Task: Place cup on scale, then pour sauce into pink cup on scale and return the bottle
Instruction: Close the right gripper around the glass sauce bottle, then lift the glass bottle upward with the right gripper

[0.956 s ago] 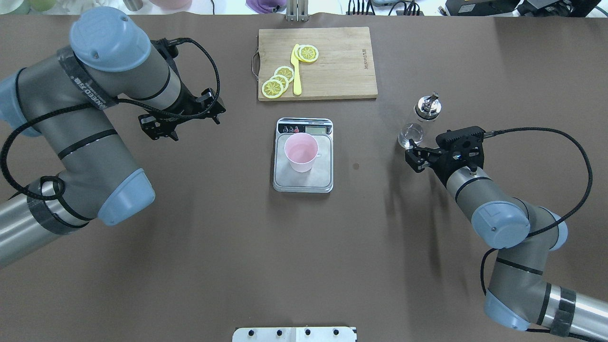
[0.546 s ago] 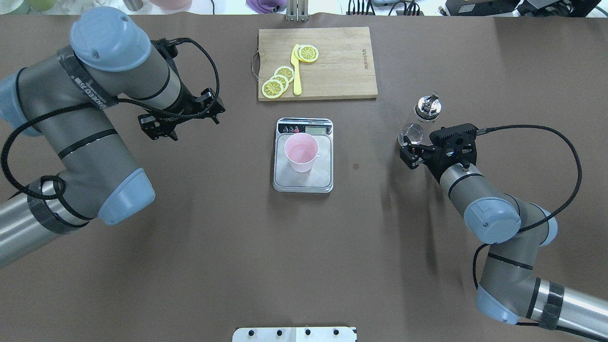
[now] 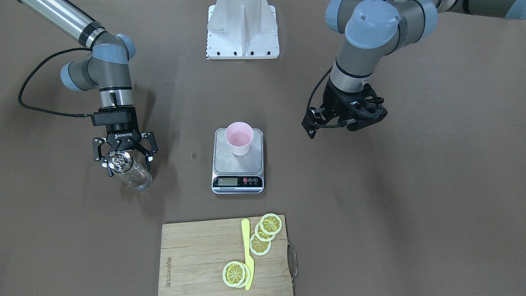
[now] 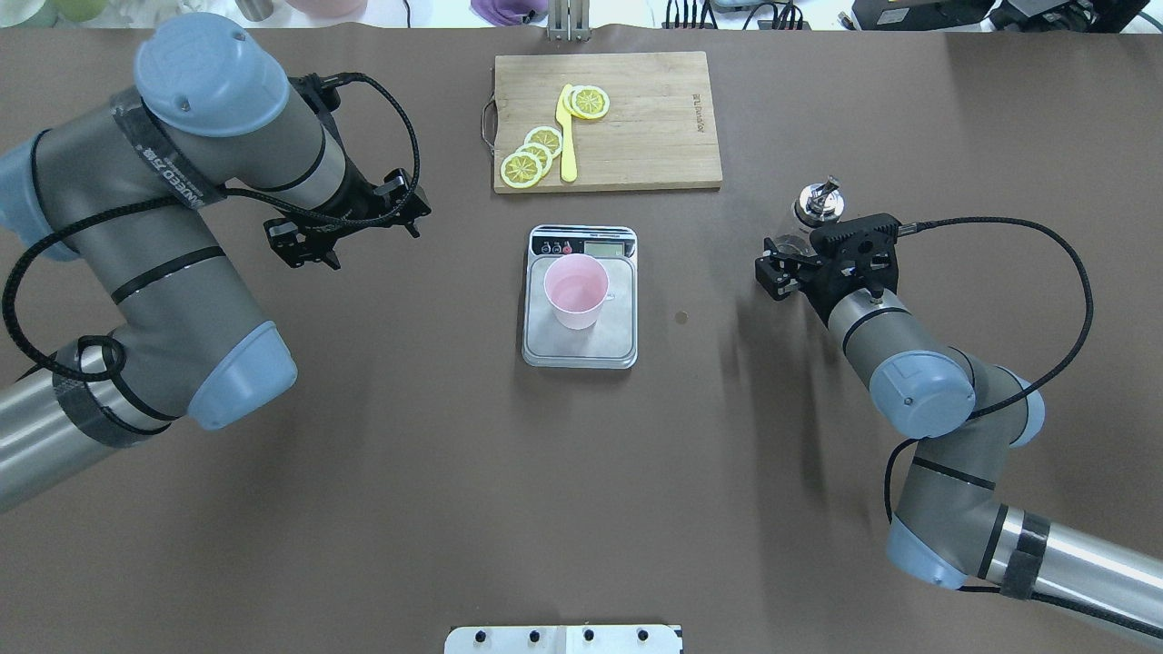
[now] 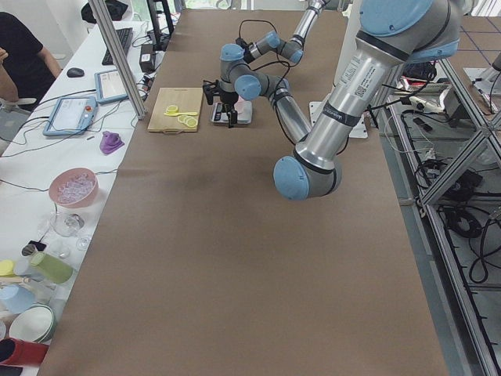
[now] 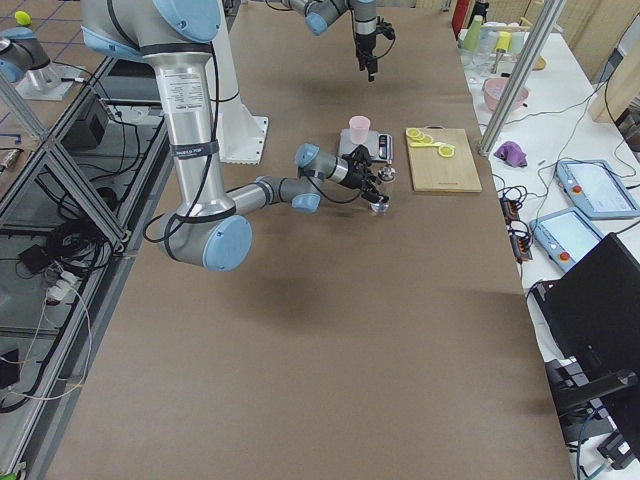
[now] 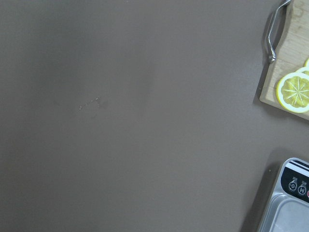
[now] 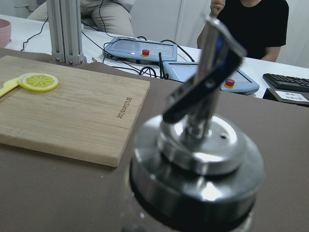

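**Front-facing.** Cup [image 3: 238, 139] stands upright on the scale [image 3: 237, 166], inside the platform's edges. Bottle [image 3: 139, 178] stands upright on the table [image 3: 370, 205], well apart from the scale on my right side, with bare brown surface between them. My right gripper [image 3: 128, 168] straddles the bottle's cap end, fingers spread wide, one on each side. I see no firm contact. My left gripper [image 3: 339, 121] hangs above bare table on the scale's other side. Its fingers are spread wide.

**Overhead.** Cutting board [image 4: 654, 127] lies beyond the scale, a strip of bare table between their edges. Lemon slices [image 4: 531, 154] and a yellow knife [image 4: 568, 136] lie on the board's left half. The bottle stands off the board's right near corner.

**Left side.** My right gripper is far and too small to judge.

**Right side.** My right arm reaches in low, and the bottle is near the board's edge.

**Left wrist.** Mostly bare table. The board's handle corner is upper right, the scale's corner lower right.

**Right wrist.** The metal spout cap fills the frame, close and blurred, with the board behind it.
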Robot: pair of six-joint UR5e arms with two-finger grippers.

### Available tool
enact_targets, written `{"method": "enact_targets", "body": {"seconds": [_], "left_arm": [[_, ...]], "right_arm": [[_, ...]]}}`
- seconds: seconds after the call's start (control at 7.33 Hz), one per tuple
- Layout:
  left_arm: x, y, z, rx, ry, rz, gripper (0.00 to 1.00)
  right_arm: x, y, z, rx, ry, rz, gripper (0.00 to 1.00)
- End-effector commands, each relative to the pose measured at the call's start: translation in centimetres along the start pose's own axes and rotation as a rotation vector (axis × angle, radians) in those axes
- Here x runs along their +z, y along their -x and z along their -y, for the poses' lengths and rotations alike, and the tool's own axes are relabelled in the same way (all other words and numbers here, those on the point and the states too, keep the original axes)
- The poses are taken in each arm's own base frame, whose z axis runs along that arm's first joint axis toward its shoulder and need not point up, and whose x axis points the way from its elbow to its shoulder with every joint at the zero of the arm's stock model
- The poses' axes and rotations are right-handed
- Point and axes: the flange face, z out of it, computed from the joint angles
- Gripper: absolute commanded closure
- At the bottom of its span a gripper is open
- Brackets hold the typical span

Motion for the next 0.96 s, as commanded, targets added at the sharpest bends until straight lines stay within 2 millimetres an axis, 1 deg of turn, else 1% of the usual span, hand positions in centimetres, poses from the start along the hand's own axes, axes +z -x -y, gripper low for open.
{"method": "enact_targets", "body": {"seconds": [0.0, 0.14, 0.41, 0.82], "left_arm": [[0.07, 0.02, 0.06, -0.001, 0.0, 0.002, 0.02], [0.07, 0.02, 0.06, 0.001, 0.0, 0.002, 0.02], [0.07, 0.02, 0.06, -0.001, 0.0, 0.002, 0.02], [0.06, -0.08, -0.04, 0.001, 0.001, 0.001, 0.02]], "right_arm": [[0.96, 0.63, 0.92, 0.012, -0.013, -0.001, 0.02], [1.34, 1.35, 1.34, 0.018, -0.018, 0.003, 0.02], [1.56, 1.17, 1.19, 0.017, -0.01, 0.003, 0.06], [1.24, 0.36, 0.85, 0.031, -0.02, 0.023, 0.06]]}}
